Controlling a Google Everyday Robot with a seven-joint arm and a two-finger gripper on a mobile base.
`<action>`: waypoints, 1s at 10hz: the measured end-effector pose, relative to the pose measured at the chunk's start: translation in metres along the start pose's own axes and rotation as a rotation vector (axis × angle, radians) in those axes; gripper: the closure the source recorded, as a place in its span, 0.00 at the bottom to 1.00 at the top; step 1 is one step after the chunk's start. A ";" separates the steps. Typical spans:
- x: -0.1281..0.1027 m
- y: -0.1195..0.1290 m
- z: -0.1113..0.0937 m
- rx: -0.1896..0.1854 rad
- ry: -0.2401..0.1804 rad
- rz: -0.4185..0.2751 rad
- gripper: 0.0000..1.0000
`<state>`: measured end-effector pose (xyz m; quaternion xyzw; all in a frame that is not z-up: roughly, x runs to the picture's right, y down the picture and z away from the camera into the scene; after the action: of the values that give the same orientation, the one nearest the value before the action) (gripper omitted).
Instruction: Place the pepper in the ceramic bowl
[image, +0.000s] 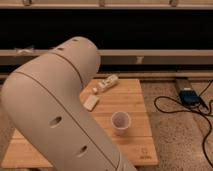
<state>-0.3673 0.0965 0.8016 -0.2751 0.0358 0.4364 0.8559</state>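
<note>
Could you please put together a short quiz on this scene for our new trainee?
1. True or false: the ceramic bowl is in plain sight beside the cables.
2. What stands upright on the wooden board? A) a small white cup B) a glass bottle C) a frying pan
3. Where is the tool?

Key
1. False: no ceramic bowl shows in the camera view.
2. A: the small white cup stands right of the arm.
3. The tool is not in view; only the big pale arm shows, filling the left of the picture.
</note>
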 end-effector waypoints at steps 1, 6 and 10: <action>0.000 -0.010 0.004 0.001 0.001 0.021 0.20; 0.008 -0.017 0.001 -0.123 -0.064 0.040 0.20; 0.035 -0.020 -0.029 -0.257 -0.138 -0.105 0.20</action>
<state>-0.3246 0.0980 0.7751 -0.3534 -0.0936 0.4097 0.8357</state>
